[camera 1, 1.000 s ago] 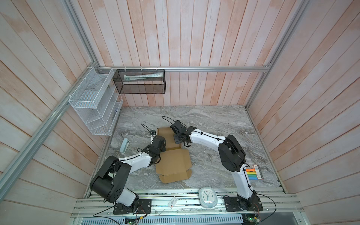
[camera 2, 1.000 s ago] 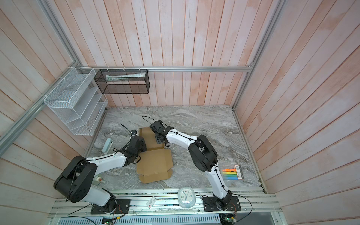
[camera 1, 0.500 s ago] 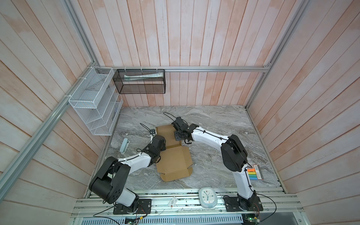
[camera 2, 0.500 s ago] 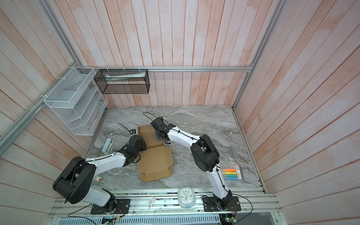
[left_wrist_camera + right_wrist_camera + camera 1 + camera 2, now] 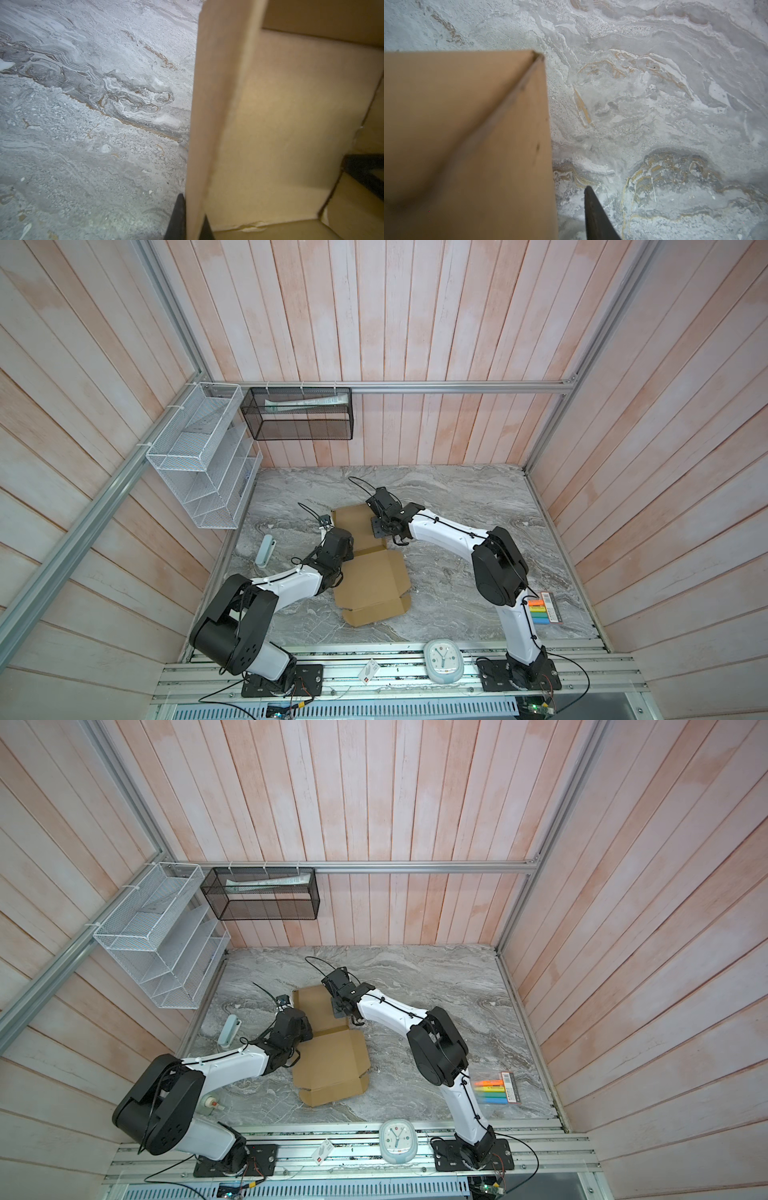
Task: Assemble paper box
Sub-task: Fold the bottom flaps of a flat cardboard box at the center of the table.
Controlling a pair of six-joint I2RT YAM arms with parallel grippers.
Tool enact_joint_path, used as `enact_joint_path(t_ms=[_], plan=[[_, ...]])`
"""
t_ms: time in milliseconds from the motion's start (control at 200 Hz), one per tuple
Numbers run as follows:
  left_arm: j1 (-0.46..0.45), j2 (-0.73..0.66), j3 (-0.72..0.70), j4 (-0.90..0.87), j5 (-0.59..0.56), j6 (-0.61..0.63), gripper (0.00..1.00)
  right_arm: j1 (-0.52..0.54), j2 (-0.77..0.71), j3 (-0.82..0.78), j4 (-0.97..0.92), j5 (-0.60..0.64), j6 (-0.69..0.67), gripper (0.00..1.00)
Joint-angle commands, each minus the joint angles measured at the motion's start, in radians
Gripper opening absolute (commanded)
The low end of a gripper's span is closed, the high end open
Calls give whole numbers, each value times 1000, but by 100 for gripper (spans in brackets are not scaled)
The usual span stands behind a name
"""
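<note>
The paper box [image 5: 374, 585] [image 5: 332, 1065] is brown cardboard, partly folded, and lies in the middle of the marble table in both top views. Its near panel lies flat and its far part has raised walls. My left gripper [image 5: 341, 545] [image 5: 193, 205] is at the box's left wall and is shut on that wall's edge, one dark finger on each side. My right gripper [image 5: 384, 526] [image 5: 566, 193] hangs over the far part's right wall. One of its fingers [image 5: 593, 214] stands clear of the cardboard [image 5: 467, 145] over bare marble, and the other is hidden behind the wall.
A grey-blue stapler-like item [image 5: 266, 549] lies left of the box. A pack of coloured markers [image 5: 544, 610] lies at the front right. A clock [image 5: 442, 659] rests on the front rail. A white wire rack [image 5: 203, 456] and a black mesh basket [image 5: 299, 418] hang on the walls.
The right wrist has shifted slightly toward the back over the box's right wall. The left arm and the box have hardly moved.
</note>
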Motion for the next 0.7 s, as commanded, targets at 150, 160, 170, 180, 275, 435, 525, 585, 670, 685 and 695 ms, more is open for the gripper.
enact_joint_path(t_ms=[150, 160, 170, 180, 275, 435, 525, 585, 670, 685, 695], plan=[[7, 5, -12, 16, -20, 1, 0, -24, -51, 2, 7, 13, 5, 25], [7, 5, -10, 16, -20, 2, 0, -25, -52, 1, 8, 12, 5, 25], [6, 5, -10, 16, -20, 2, 0, -25, -51, 1, 8, 13, 5, 25], [7, 6, -12, 17, -20, 2, 0, -26, -51, 2, 7, 13, 5, 25], [7, 7, -12, 16, -22, 1, 0, -26, -54, 2, 4, 5, 2, 25], [7, 5, -9, 14, -23, 5, 0, -26, -64, -12, 12, 4, 2, 26], [7, 7, -7, 12, -26, 5, 0, -26, -69, -12, 9, -7, -1, 27], [7, 8, -7, 13, -26, 5, 0, -26, -75, -15, 4, -15, -4, 28], [7, 12, -4, 14, -26, 3, 0, -25, -89, -35, 0, -18, -3, 30], [7, 13, -5, 15, -26, 3, 0, -25, -92, -41, 2, -19, 0, 31], [7, 13, -4, 15, -26, 3, 0, -25, -96, -47, 4, -19, 0, 31]])
